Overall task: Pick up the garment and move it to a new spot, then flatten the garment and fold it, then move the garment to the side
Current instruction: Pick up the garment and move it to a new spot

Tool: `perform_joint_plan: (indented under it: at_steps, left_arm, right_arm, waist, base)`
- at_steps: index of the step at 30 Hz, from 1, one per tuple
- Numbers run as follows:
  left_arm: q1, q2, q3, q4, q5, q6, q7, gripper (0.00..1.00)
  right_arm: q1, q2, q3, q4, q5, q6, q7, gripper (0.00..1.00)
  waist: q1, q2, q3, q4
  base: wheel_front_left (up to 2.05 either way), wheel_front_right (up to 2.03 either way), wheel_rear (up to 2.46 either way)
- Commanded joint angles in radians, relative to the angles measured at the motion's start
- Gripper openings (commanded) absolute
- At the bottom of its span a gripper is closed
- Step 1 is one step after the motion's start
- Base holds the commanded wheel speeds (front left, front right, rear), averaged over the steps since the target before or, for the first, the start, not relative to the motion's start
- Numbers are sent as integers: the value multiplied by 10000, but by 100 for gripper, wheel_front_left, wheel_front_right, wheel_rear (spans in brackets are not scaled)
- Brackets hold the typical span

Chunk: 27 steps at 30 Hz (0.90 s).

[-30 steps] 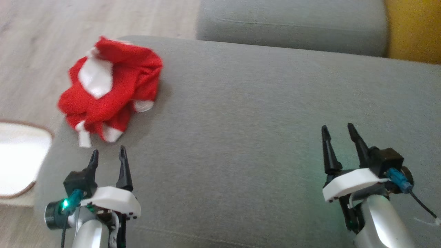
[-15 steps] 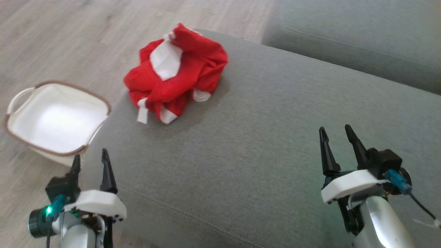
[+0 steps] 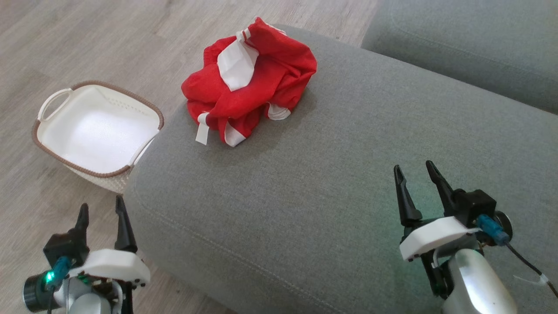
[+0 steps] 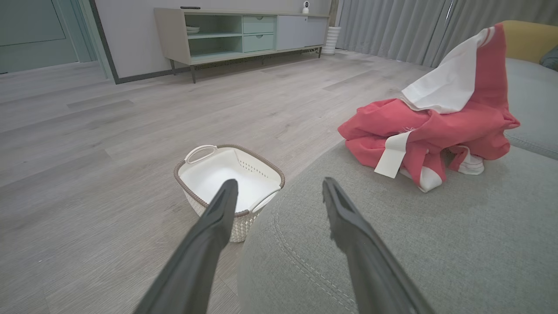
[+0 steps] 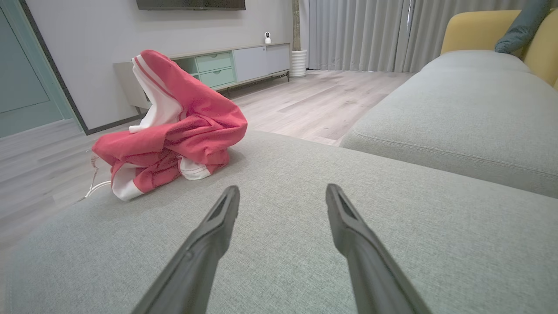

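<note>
Garment is lying bunched at the cushion edge, far left; left gripper and right gripper are hanging open; a glancing reach could be shoving it off.

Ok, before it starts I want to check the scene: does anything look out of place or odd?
Only the red and white garment: it lies crumpled in a heap near the far left corner of the grey cushion, close to its edge, with one white strip trailing loose. Nothing looks spilled or damaged.
</note>
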Motion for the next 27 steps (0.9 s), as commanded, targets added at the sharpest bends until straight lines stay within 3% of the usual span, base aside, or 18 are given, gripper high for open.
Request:
perform_joint_plan:
  at_steps: [1, 12, 20, 27]
  left_arm:
    - [-402, 150, 342, -360, 12, 55, -122, 100]
    - [-1760, 143, 300, 24, -683, -408, -122, 100]
    - [-4070, 169, 527, 1030, -865, -1089, -122, 100]
    - [-6058, 532, 447, 2133, -1095, -1585, -122, 100]
  right_arm:
    - [-517, -53, 220, -316, -90, 75, -109, 100]
    - [-828, -53, -332, -733, -637, 75, -109, 100]
    - [-1309, -53, -131, -1080, -1215, 75, -109, 100]
    - [-1734, -89, 184, -1577, -1550, 75, -109, 100]
  waist:
    - [0, 0, 79, -1]
    - [0, 0, 1316, -311]
    - [0, 0, 2617, -915]
    - [0, 0, 3534, -1593]
  base:
    - [0, 0, 0]
    - [0, 0, 0]
    - [0, 0, 0]
    - [0, 0, 0]
